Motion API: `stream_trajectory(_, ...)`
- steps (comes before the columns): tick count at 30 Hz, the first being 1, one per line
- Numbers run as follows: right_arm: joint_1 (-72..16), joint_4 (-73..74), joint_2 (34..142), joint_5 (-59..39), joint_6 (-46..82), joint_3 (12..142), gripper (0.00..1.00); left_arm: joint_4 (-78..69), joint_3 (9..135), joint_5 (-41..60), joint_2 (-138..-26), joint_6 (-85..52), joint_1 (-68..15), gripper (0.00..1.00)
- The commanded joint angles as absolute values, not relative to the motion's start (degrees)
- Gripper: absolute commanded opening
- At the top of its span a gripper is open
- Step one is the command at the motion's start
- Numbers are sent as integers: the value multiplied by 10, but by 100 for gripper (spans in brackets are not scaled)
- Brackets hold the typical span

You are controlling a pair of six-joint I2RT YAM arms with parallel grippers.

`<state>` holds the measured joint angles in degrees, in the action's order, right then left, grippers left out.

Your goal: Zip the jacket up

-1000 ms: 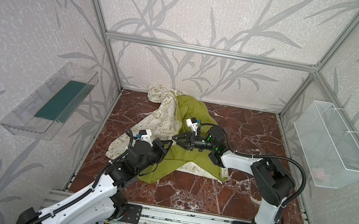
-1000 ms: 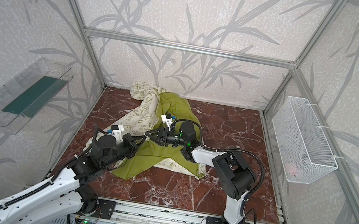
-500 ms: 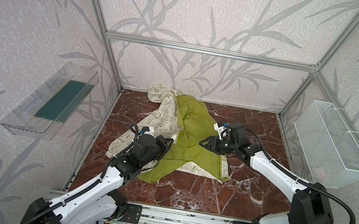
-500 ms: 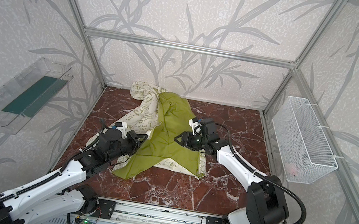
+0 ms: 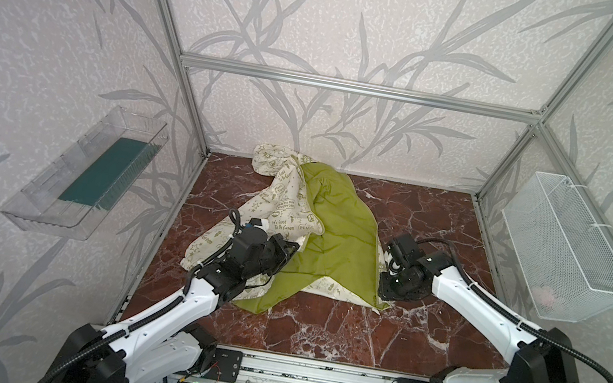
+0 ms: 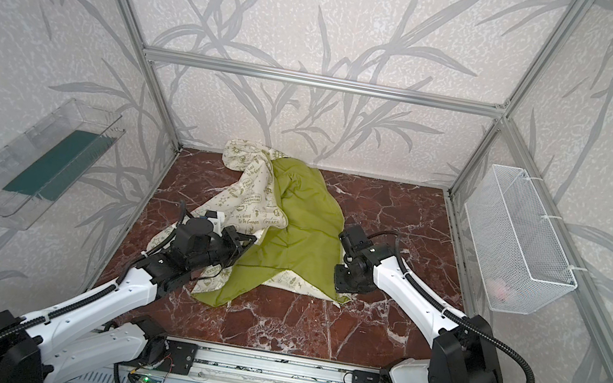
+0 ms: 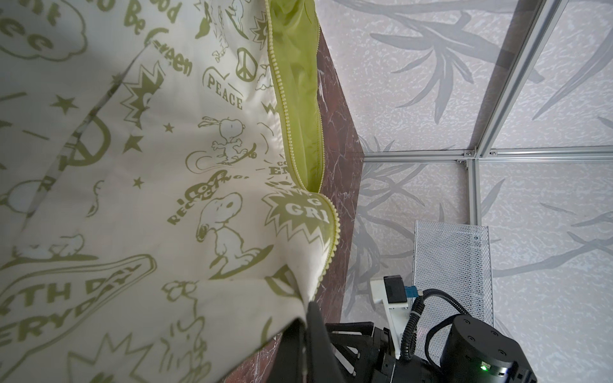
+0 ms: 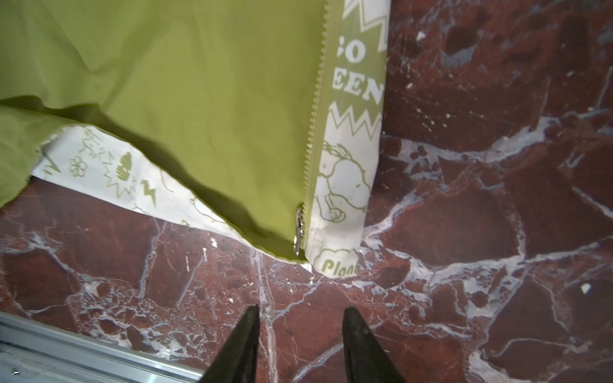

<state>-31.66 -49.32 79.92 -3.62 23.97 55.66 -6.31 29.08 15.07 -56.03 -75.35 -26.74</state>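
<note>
The jacket (image 5: 336, 227) lies open on the marble floor, lime lining up and cream printed cloth (image 6: 248, 199) bunched at its left. My left gripper (image 5: 293, 247) is shut on the cream front edge beside the zipper teeth (image 7: 285, 109); in the left wrist view the cloth runs into the closed left gripper (image 7: 306, 310). My right gripper (image 5: 384, 294) points down at the jacket's near right corner. In the right wrist view the right gripper (image 8: 300, 311) is open over bare floor, a short way from the metal zipper slider (image 8: 300, 228) at the hem.
A white wire basket (image 5: 564, 252) hangs on the right wall and a clear tray (image 5: 89, 173) on the left wall. The aluminium rail (image 5: 308, 370) runs along the front edge. Bare marble floor (image 5: 336, 332) lies in front of the jacket.
My right gripper left the middle of the jacket, swung right and came down at the near right corner. The left gripper kept its hold on the cream edge.
</note>
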Motion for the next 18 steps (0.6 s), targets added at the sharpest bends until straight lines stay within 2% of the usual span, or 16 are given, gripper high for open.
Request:
stream_trajectory(1, -319, -507, 817, -17, 234, 551, 42, -88, 285, 172, -562, -746, -259, 0)
stream_trajectory(18, -320, -439, 930, -28, 221, 550, 40, -95, 280, 188, -566, -749, -237, 0)
